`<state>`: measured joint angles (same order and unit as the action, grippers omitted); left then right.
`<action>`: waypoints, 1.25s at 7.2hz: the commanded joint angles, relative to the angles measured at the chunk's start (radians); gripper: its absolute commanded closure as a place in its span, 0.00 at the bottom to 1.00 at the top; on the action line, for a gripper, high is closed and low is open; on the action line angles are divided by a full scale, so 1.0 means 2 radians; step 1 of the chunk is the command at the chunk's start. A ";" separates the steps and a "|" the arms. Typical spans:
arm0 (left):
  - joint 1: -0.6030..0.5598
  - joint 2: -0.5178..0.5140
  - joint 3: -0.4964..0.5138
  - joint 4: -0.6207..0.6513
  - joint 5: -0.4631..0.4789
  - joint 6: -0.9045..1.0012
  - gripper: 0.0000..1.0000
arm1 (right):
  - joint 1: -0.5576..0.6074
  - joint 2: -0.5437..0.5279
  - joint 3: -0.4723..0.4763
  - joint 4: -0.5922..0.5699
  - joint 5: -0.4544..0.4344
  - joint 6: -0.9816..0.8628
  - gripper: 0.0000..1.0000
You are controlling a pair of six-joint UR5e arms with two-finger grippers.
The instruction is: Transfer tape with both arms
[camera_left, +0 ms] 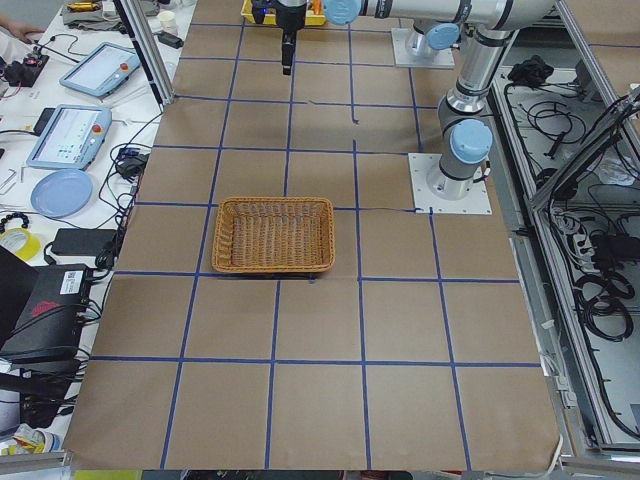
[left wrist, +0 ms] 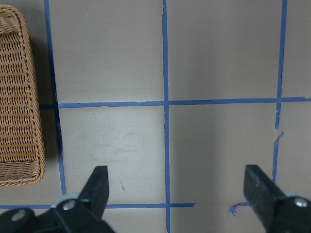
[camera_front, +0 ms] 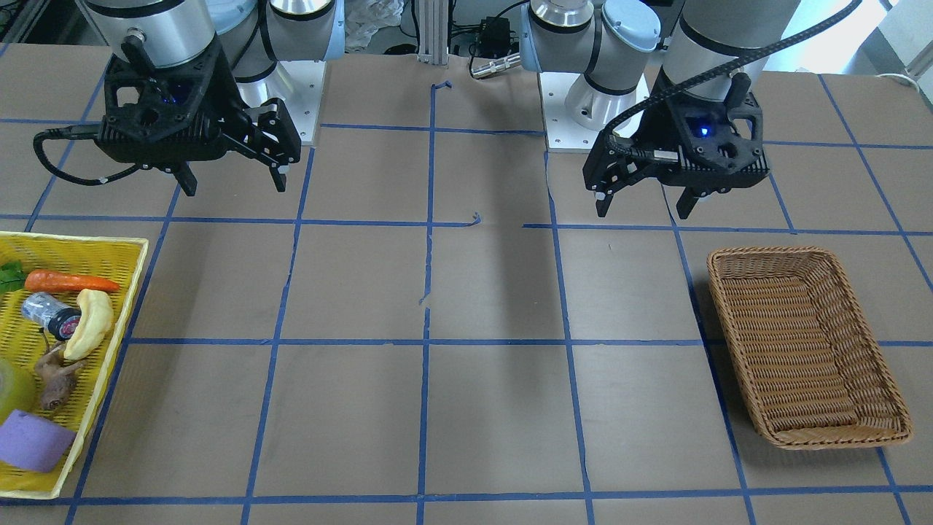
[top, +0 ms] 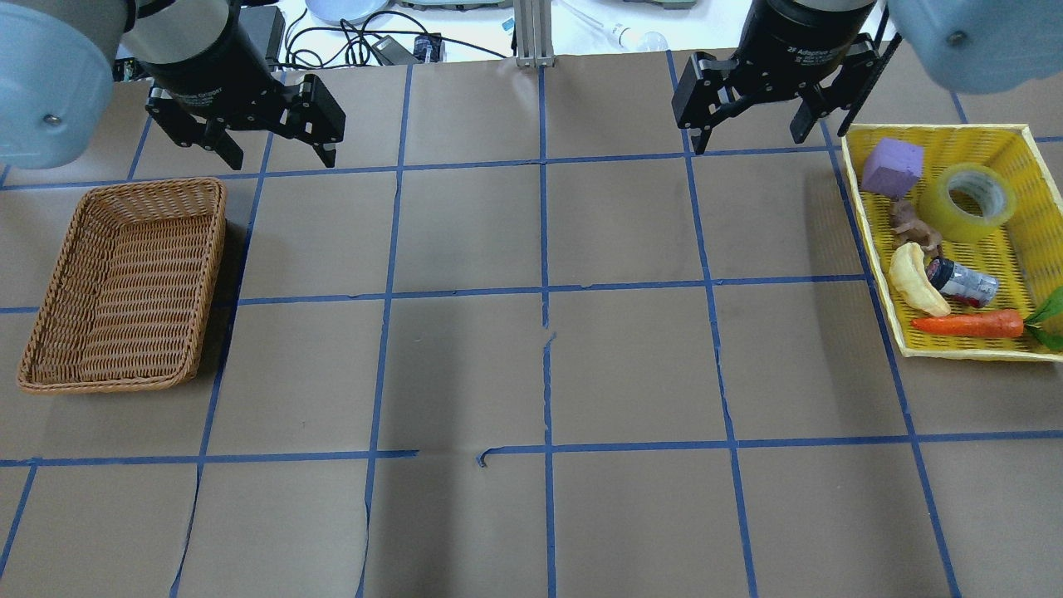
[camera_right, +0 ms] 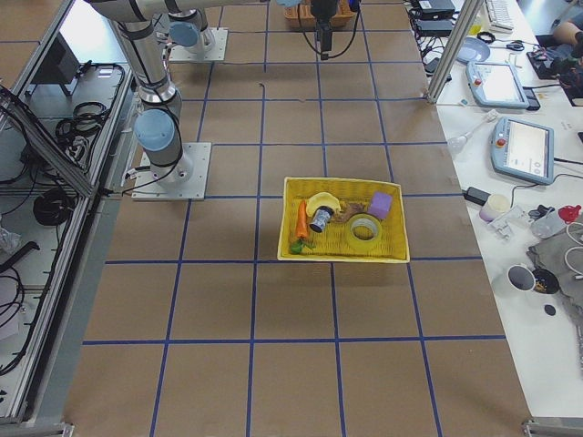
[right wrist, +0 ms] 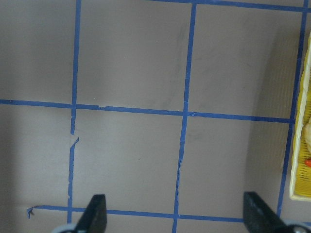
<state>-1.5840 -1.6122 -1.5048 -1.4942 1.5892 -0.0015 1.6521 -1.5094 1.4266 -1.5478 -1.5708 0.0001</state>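
With the left gripper (top: 280,155) and right gripper (top: 747,138) both spread wide and empty above the worktop (top: 465,374), we should lower the right one onto the tape (top: 967,202), lying in the far right part of the yellow basket (top: 930,129) near the purple block (top: 892,167), and pinch only its wall.

We see the left arm (top: 50,83) and the right arm (top: 955,41) both up above the table (top: 465,374), on the side where their bases stand. The left gripper (top: 278,158) hangs over the table's left half and the right gripper (top: 750,143) over its right half. Both point straight down. Their fingers are spread wide apart, hold nothing, and do not touch the table.
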 commanded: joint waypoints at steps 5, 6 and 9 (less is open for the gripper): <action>0.000 0.000 0.000 0.001 0.000 0.000 0.00 | -0.036 0.007 0.000 -0.007 0.000 -0.033 0.00; 0.000 0.000 0.000 0.000 0.000 0.000 0.00 | -0.082 0.021 0.001 -0.002 0.000 -0.113 0.00; 0.000 0.000 -0.001 0.002 0.000 0.000 0.00 | -0.219 0.112 0.026 -0.098 0.000 -0.385 0.00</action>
<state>-1.5843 -1.6123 -1.5059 -1.4917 1.5892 -0.0015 1.3150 -1.3578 1.4524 -1.6263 -1.5712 -0.5815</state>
